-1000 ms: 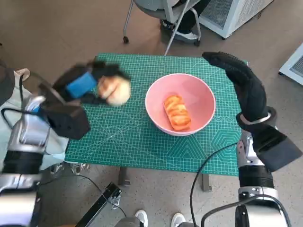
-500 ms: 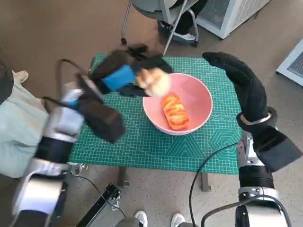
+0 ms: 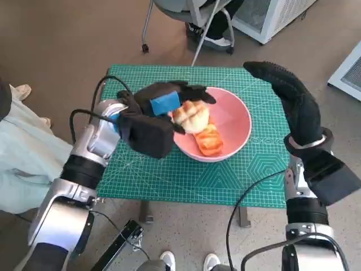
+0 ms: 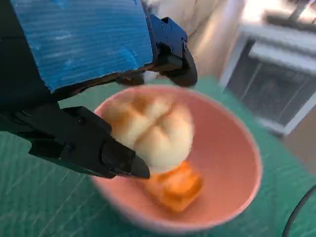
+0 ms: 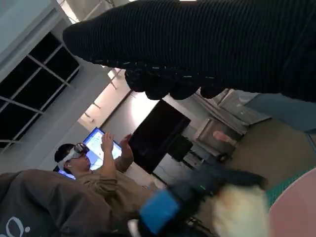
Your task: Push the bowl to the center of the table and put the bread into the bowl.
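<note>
a: change since last frame?
b: my left hand (image 3: 161, 110) has carried the round scored bun (image 3: 190, 116) over the smooth pink bowl (image 3: 240, 121), fingers clamped on it. right hand (image 3: 290, 101) flat, spread, empty beside bowl.

The head view looks steeply down on the desk (image 3: 169, 175) from well above. The left wrist view sits close behind the left hand (image 4: 74, 74), facing past its fingers into the bowl (image 4: 237, 163). The right wrist view looks out under the right hand (image 5: 207, 44) toward a person (image 5: 94, 173). All three show the left hand's roll (image 3: 190, 117).
</note>
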